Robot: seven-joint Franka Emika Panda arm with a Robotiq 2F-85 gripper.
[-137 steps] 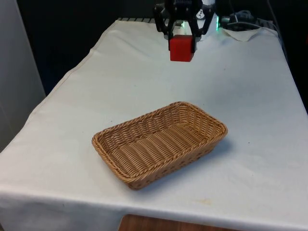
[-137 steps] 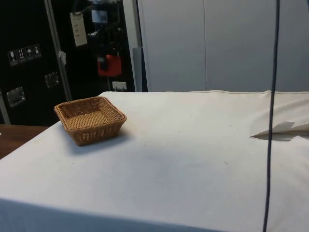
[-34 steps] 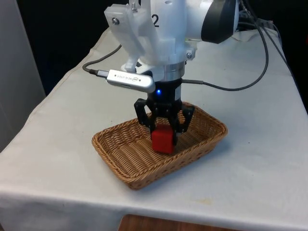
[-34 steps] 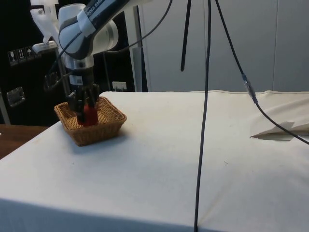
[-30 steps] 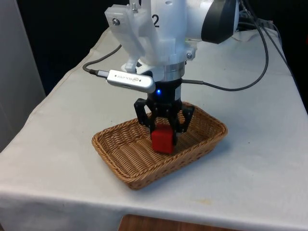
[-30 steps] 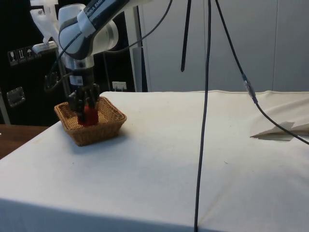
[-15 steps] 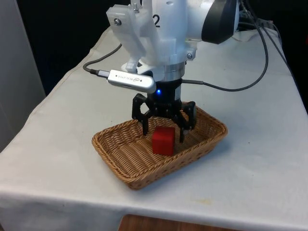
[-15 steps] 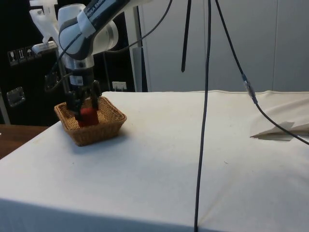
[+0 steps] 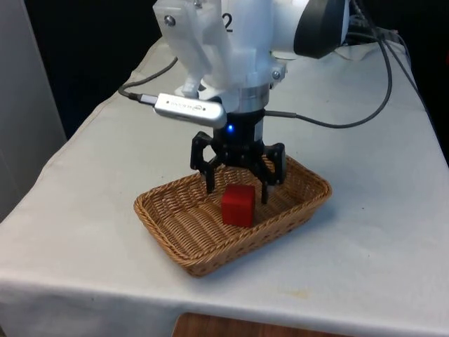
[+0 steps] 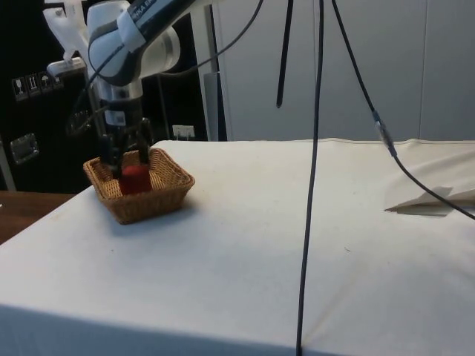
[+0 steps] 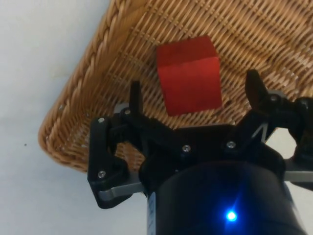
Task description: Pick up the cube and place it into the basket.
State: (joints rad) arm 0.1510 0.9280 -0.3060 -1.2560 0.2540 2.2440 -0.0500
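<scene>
One cube point(image 9: 238, 205), one basket point(image 9: 168, 210), one hand point(image 9: 236, 195), one worktop point(image 9: 365, 140) under a white cloth point(image 9: 91, 175), and several dark cables point(image 10: 308, 185) hanging over it.

In the front view, starting at that view's left, the cloth runs bare from the worktop's edge to the basket's near-left corner, with open room on that side of the hand. The basket is a shallow rectangular wicker tray set at an angle to the worktop's edges, its rim unbroken all round. The hand hangs over the basket's middle, fingers point(image 9: 208, 181) pointing down and spread wide apart, gripping nothing. The red cube sits on the basket floor directly beneath the hand, between the two fingers and free of both, with a gap on either side. The fingertips are about level with the cube's top. To the front view's right of the hand, the basket's far-right corner rises, and beyond it the cloth lies open to the worktop's edge, crossed above by a cable point(image 9: 379, 91).

In the side view the basket point(image 10: 163, 194) stands near one end of the worktop, just in from its edge, and the cube point(image 10: 135, 179) shows red above the rim below the hand point(image 10: 125, 162). The rest of the cloth stretches away bare, apart from a fold point(image 10: 434, 202) well away from the hand.

The wrist view shows the cube point(image 11: 188, 74) resting flat on the weave, between the spread fingers point(image 11: 135, 95) and slightly ahead of them, nearer one long wall of the basket point(image 11: 83, 88) than the other.
</scene>
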